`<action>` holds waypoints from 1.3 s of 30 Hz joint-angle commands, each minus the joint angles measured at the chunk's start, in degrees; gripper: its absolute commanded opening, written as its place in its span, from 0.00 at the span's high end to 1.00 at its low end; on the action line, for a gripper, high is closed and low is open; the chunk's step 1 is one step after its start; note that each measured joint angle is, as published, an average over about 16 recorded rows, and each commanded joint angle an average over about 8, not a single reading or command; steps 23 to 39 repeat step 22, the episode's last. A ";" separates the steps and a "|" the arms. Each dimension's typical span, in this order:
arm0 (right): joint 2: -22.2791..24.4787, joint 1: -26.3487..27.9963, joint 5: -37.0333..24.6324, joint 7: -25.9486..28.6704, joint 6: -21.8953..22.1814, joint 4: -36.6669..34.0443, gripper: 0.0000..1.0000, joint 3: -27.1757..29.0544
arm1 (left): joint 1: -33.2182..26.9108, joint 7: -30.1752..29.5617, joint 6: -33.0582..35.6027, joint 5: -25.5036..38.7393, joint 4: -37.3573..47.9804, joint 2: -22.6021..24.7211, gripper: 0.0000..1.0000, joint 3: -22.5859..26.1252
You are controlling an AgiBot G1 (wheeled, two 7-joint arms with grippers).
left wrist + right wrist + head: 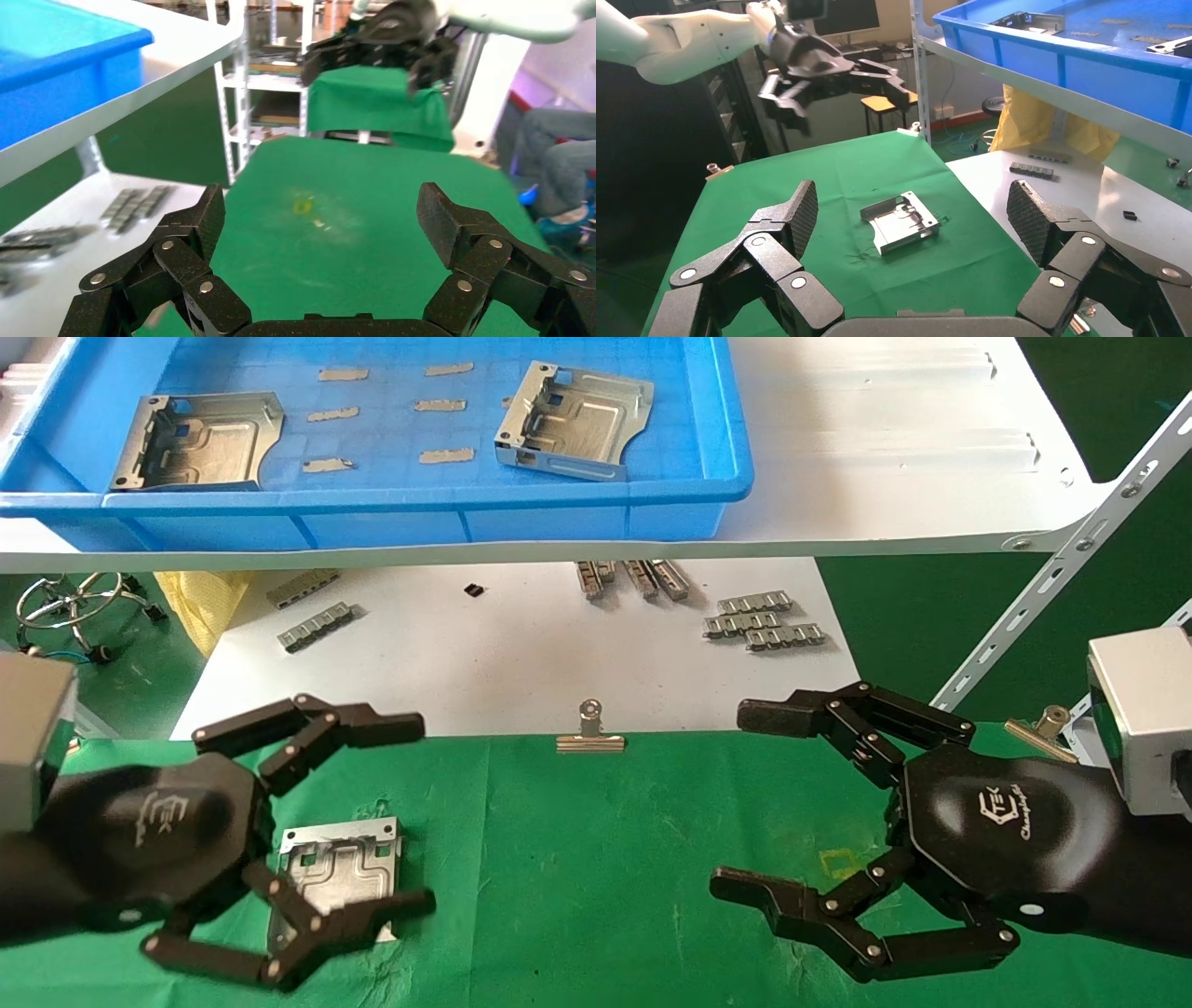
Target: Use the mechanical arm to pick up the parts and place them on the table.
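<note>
One silver part (pixel 340 873) lies flat on the green table (pixel 596 859) at the left; it also shows in the right wrist view (pixel 899 222). My left gripper (pixel 372 817) hovers above it, fingers spread open and empty. In its wrist view the left gripper (pixel 320 217) holds nothing. Two more parts, one (pixel 197 439) at the left and one (pixel 575 421) tilted at the right, lie in the blue bin (pixel 419 509). My right gripper (pixel 750 803) is open and empty over the table's right side, and shows open in its own view (pixel 912 210).
The bin stands on a white shelf board (pixel 885 449) above a lower white board (pixel 521 645) with ribbed silver strips (pixel 764 621). A binder clip (pixel 590 736) holds the cloth's far edge. A slanted white bracket (pixel 1062 570) stands at the right.
</note>
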 commanded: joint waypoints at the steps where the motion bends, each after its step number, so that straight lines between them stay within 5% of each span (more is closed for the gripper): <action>1: 0.00 0.00 0.00 0.00 0.00 0.00 0.00 0.00 | 0.76 -1.69 -0.23 -0.43 -2.50 -0.37 0.00 -0.71; 10: 0.00 -0.01 0.01 0.00 0.01 -0.01 0.00 0.00 | 2.51 -4.96 -0.70 -1.47 -8.14 -1.20 0.00 -2.33; 39: 0.00 -0.01 0.01 0.00 0.01 -0.01 0.00 0.00 | 2.19 -4.41 -0.68 -1.35 -6.97 -1.07 0.00 -2.03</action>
